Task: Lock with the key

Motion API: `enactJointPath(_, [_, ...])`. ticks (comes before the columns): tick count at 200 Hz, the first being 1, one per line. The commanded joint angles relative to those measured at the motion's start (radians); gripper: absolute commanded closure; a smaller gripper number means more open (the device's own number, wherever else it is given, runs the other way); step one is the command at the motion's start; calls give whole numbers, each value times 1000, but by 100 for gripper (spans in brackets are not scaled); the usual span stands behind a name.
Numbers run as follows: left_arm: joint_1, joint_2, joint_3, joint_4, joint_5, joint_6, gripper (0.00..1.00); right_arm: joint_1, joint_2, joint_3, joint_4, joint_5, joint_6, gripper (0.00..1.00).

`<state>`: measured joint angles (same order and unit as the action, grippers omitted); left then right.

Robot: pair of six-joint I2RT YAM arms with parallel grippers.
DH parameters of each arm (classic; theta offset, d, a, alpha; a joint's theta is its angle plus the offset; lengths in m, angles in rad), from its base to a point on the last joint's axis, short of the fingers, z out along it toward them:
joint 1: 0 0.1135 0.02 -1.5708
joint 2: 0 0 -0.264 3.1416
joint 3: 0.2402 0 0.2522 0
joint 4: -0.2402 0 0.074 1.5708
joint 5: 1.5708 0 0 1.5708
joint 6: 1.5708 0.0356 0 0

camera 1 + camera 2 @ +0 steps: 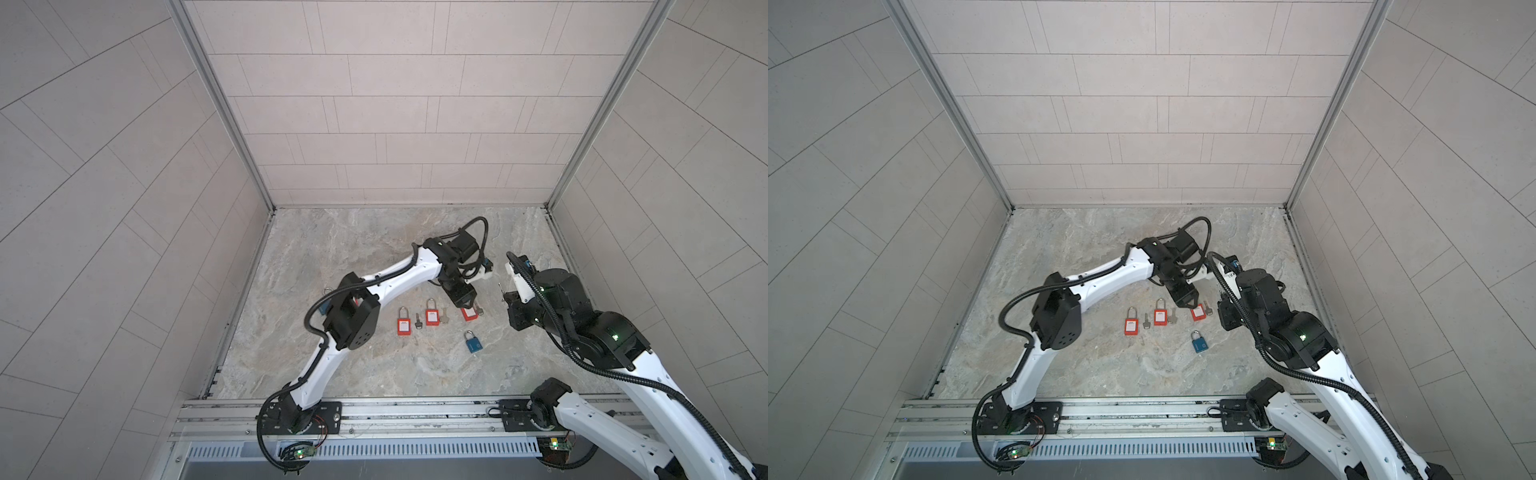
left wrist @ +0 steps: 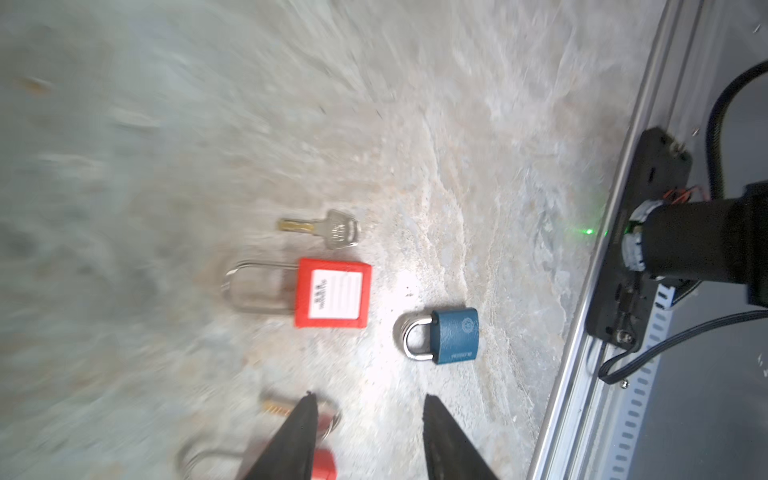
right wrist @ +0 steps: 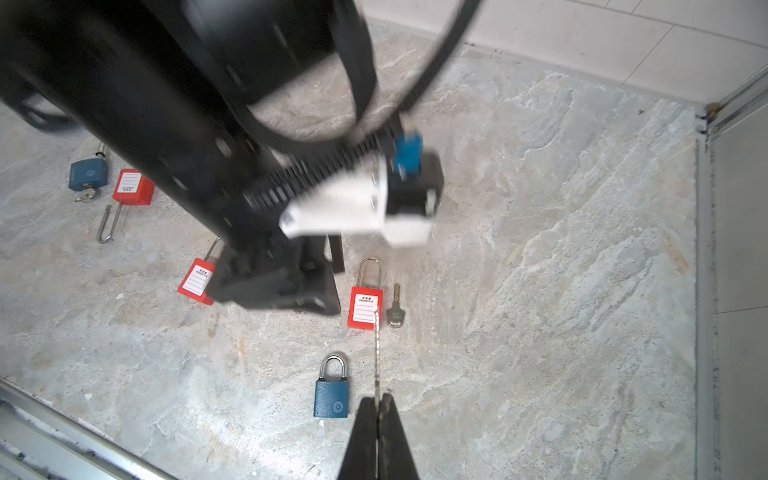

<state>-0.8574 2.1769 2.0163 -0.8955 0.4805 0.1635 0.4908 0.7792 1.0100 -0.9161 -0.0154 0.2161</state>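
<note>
Both top views look steeply down from high above the base rail (image 1: 415, 409) onto the whole marble tabletop (image 1: 374, 365), facing the back wall (image 1: 415, 124). The wrist cameras ride low and close over it, turned roughly a quarter turn from each other, both framing the blue padlock (image 2: 455, 336) and a red padlock (image 2: 332, 293).

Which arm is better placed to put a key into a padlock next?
Probably right: the right gripper is shut on a key, a blue padlock nearby; the left gripper is open and empty.
</note>
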Motion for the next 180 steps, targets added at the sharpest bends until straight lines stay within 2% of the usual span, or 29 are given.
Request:
enactJointPath(1, [53, -203, -142, 136, -71, -57, 53, 4, 50, 2, -15, -64, 55, 100])
enactJointPath(22, [135, -410, -409, 304, -139, -138, 53, 4, 98, -45, 22, -109, 84, 100])
enactJointPath(48, [246, -664, -742, 524, -115, -228, 53, 5, 134, -123, 72, -100, 126, 100])
enactJointPath(66, [290, -809, -884, 567, -112, -236, 53, 3, 147, -165, 81, -59, 165, 100])
enactJointPath(101, [320, -995, -1022, 530, -144, -263, 53, 4, 205, -252, 137, -44, 215, 100])
enactJointPath(113, [333, -1044, -1046, 529, -131, -303, 53, 3, 238, -265, 135, -26, 258, 100])
enactJointPath(138, [338, -1128, -1067, 517, -98, -356, 52, 3, 309, -308, 175, -2, 254, 100])
enactJointPath(180, [340, -1241, -1136, 469, -182, -386, 51, 3, 374, -365, 242, 19, 246, 100])
